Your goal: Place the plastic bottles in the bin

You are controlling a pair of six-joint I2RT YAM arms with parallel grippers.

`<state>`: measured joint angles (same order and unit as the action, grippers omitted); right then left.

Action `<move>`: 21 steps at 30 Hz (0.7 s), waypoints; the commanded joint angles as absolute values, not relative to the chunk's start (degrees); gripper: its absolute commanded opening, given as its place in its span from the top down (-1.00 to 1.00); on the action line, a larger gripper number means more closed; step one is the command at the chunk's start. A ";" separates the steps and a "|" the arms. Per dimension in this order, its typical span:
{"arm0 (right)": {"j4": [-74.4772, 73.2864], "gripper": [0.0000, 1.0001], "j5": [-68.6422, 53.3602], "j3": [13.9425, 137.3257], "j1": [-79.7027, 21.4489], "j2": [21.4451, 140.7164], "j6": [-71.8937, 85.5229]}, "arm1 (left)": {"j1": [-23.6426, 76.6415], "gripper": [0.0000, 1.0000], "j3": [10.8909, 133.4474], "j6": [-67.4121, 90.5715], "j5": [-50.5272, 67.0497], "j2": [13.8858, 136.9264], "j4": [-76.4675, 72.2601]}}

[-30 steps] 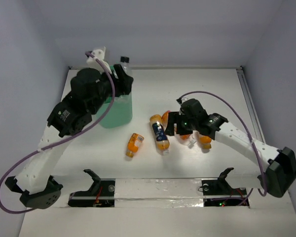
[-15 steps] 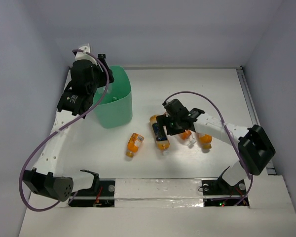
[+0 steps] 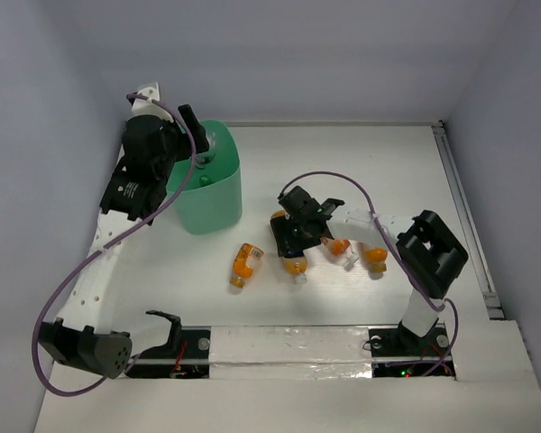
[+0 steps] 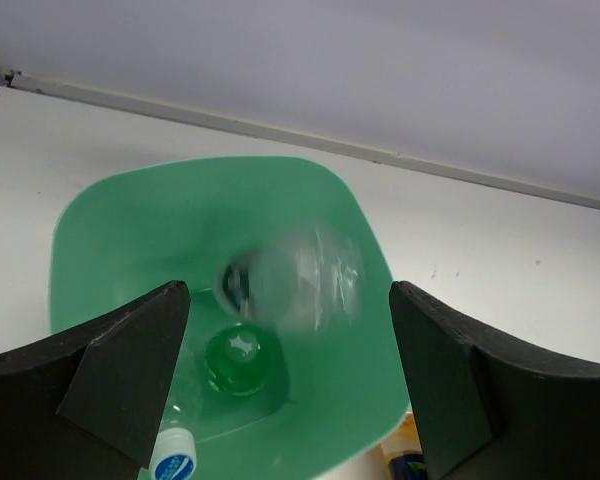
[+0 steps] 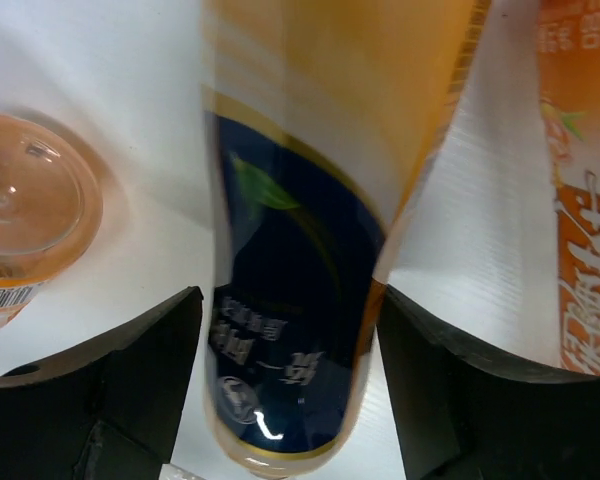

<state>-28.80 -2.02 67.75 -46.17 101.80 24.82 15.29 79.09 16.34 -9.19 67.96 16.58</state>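
Observation:
My left gripper point(image 3: 197, 140) hangs open over the mouth of the mint-green bin point(image 3: 218, 200). In the left wrist view a blurred clear bottle point(image 4: 298, 278) is loose in the bin point(image 4: 170, 205), apart from both fingers point(image 4: 115, 375). A green bottle point(image 4: 240, 360) and a white-and-blue cap point(image 4: 173, 463) lie at the bottom. My right gripper point(image 3: 293, 236) is open, its jaws straddling an orange bottle with a dark blue label point(image 5: 290, 300) that lies on the table. Narrow gaps show on both sides of it.
Another orange bottle point(image 3: 245, 264) lies left of the straddled one. Two more orange bottles point(image 3: 339, 245) point(image 3: 375, 257) lie to its right. In the right wrist view orange bottles flank the jaws point(image 5: 30, 230) point(image 5: 580, 200).
The left gripper opened over the bin and the clear black-capped bottle dropped out of it. The right gripper moved left from the orange cluster onto the dark-labelled bottle.

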 commanded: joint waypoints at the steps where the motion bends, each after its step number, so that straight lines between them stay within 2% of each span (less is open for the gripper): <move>1: -26.10 -0.45 -0.88 70.49 -46.93 101.86 24.78 | 15.03 -0.56 78.93 16.08 -5.73 62.50 17.39; 2: -26.19 -0.39 -0.97 70.66 -46.93 101.52 24.96 | 15.03 -0.49 77.79 16.34 -4.23 60.49 18.01; 3: -26.28 -0.09 -1.23 70.66 -47.54 101.08 24.96 | 15.03 -0.46 77.00 16.87 -1.35 59.42 19.15; 4: -26.45 0.05 -1.14 70.66 -47.55 100.29 24.96 | 15.03 -0.43 76.04 17.22 -0.36 58.37 19.94; 6: -27.85 0.21 -0.44 70.84 -47.55 97.40 25.40 | 15.03 -0.33 72.87 18.27 2.97 54.68 22.31; 12: -32.60 0.22 2.46 73.56 -47.55 87.55 25.66 | 17.83 -0.19 64.53 21.18 6.06 45.54 28.63; 16: -36.20 0.24 3.25 83.03 -47.55 84.46 25.66 | 18.37 -0.12 60.56 23.02 7.29 42.10 32.25; 21: -33.23 0.24 0.88 103.51 -47.55 90.41 28.73 | 18.37 -0.06 55.91 25.13 7.73 39.38 33.93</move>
<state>-36.53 1.56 93.67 -46.98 87.59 26.26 18.26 57.98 23.03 6.15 40.69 32.95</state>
